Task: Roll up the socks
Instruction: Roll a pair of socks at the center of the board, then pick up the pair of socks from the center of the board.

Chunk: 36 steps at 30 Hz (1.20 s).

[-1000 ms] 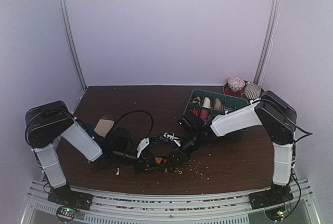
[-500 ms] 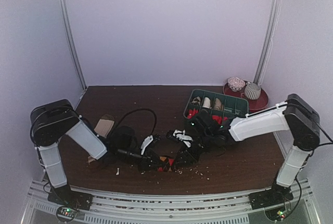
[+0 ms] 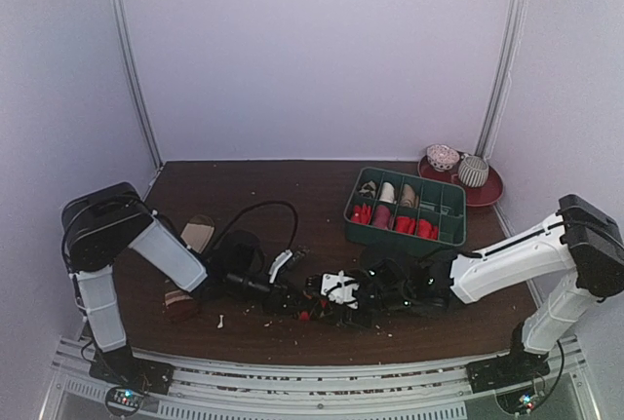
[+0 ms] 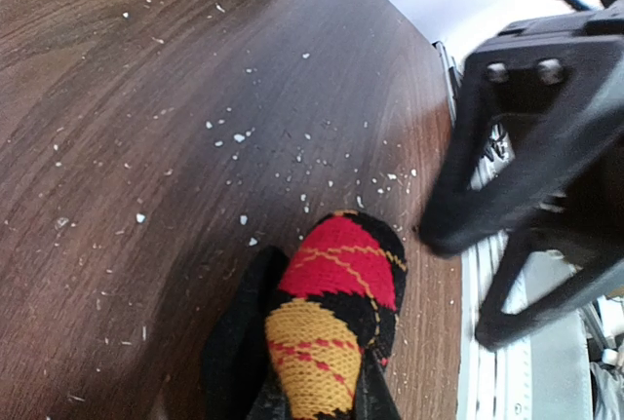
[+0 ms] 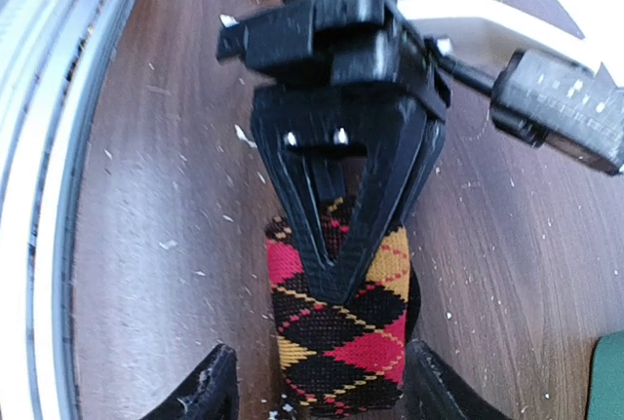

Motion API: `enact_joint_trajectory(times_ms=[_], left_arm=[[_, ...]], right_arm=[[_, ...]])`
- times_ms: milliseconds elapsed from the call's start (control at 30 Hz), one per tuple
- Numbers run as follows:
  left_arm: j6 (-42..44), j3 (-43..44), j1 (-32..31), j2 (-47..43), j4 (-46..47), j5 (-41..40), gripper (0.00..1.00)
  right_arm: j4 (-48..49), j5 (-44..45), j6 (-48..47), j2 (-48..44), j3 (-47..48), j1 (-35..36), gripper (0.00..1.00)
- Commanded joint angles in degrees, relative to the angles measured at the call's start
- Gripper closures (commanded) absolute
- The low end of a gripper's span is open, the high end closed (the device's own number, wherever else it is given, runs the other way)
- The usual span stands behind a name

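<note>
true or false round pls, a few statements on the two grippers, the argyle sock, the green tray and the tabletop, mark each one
1. The left gripper pinches the argyle sock. True.
2. The right gripper is clamped shut on that sock. False: its jaws stand open, one on each side of the sock.
3. The green tray stands toward the far right of the table. True.
4. The table is spotless. False: pale crumbs lie scattered over it.

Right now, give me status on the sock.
Left gripper shut on argyle sock. Right gripper open, straddling it. Crumbs scattered around, nothing blocking.
</note>
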Motion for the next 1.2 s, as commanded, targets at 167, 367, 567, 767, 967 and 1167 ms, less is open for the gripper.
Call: enact_joint_trajectory(times_ms=[167,367,567,767,967,1167], left_arm=[[-0.4,-2.7,0.2,8.4,-24.5,-4.5,1.0],[-0.1,-2.7,0.4,9.1,-24.8,-4.2,1.0],[0.5,-2.7,0.4,9.5,-24.9,-3.8,1.0],[1.1,-2.6,0.7,9.5,-25.4,-3.5,1.0],[1.7,-2.0,0.9,10.0,-25.5,-2.8,1.0],[2.6,-1.8,0.9,10.0,-25.9,-2.6,1.0]], right_arm=[[0.7,4.6,-4.7,5.2,2.0,0.5,0.41],[1.2,3.7,-5.6,7.5,3.2,0.6,0.41],[-0.2,2.9,-6.0,11.1,5.1,0.6,0.41],[-2.1,2.2,-5.6,14.1,6.3,0.6,0.44],[-4.2,0.7,-4.1,16.6,7.4,0.6,0.51],[-7.9,1.3,-5.4,19.8,10.5,0.5,0.5]])
